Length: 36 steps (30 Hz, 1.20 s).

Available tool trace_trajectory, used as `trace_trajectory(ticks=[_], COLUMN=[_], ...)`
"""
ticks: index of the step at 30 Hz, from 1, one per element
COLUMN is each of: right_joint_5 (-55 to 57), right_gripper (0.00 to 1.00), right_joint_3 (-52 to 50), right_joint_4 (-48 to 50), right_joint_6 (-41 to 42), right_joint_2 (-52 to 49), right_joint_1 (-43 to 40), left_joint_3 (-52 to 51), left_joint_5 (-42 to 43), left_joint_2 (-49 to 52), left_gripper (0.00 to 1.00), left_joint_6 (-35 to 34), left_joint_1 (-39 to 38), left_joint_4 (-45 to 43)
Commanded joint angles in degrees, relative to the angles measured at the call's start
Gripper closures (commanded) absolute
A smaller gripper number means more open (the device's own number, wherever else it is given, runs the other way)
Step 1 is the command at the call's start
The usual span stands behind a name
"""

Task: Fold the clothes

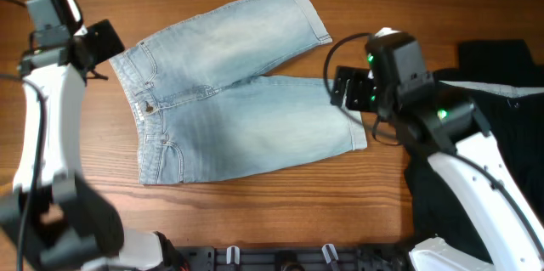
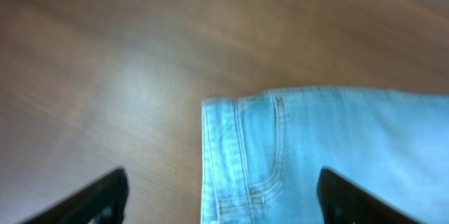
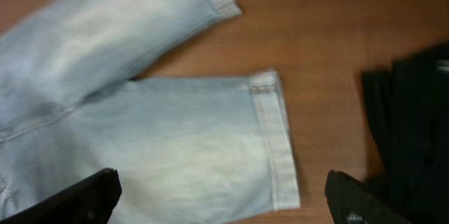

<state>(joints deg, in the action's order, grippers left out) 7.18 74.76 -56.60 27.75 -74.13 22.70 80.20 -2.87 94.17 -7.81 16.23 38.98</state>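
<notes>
**Item 1.** Denim shorts [image 1: 229, 93] lie flat and unfolded at the centre of the table [image 1: 280, 211]. The waistband is toward the left edge. The 2 legs spread toward the right edge, cuffs apart.

**Item 2.** Left gripper [image 1: 104, 40] hovers over the waistband end nearest the far-left corner. In the left wrist view its fingers [image 2: 98, 196] stand wide apart, holding nothing.

**Item 3.** Right gripper [image 1: 347, 91] hangs above the cuff of the leg nearer the front edge. Its fingers [image 3: 84, 199] are wide apart and empty.

**Item 4.** Black garments [image 1: 501, 63] lie heaped at the right edge, apart from the shorts.
</notes>
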Motion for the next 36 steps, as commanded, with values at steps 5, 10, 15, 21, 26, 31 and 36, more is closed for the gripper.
trace_trajectory(ticks=[5, 10, 15, 21, 26, 31, 36], right_joint_5=[-15.43, -21.46, -25.05, -31.93, -34.23, -33.77, -33.77], right_gripper=[0.00, 0.00, 0.19, 0.32, 0.79, 0.93, 0.93], right_joint_3=[-0.52, -3.39, -9.88, -18.69, -20.17, -15.96, -15.93], right_joint_4=[-3.19, -5.42, -0.98, 9.94, 13.03, 8.83, 8.55], right_joint_6=[-5.38, -11.15, -13.81, -14.05, -12.81, -15.39, -15.72], right_joint_2=[-8.55, -18.56, -29.27, -32.54, -32.48, -30.12, -27.85], right_joint_1=[-17.11, -22.03, -22.03, -22.03, -22.03, -22.03, -22.03], left_joint_3=[-0.37, -12.52, -21.14, -24.09, -24.09, -27.10, -35.85], left_joint_5=[4.94, 5.42, 5.40, 5.18, 4.76, 4.98, 5.05], left_joint_2=[-8.02, -8.02, -8.02, -8.02, -7.98, -7.87, -7.80], left_gripper=[0.34, 0.35, 0.32, 0.31, 0.27, 0.27, 0.16], left_joint_6=[-13.66, -16.09, -19.58, -20.13, -20.11, -19.65, -19.58], left_joint_1=[0.39, 0.42, 0.42, 1.53, 4.20, 4.15, 4.15], left_joint_4=[30.36, 31.95, 30.12, 27.43, 27.19, 25.46, 19.19])
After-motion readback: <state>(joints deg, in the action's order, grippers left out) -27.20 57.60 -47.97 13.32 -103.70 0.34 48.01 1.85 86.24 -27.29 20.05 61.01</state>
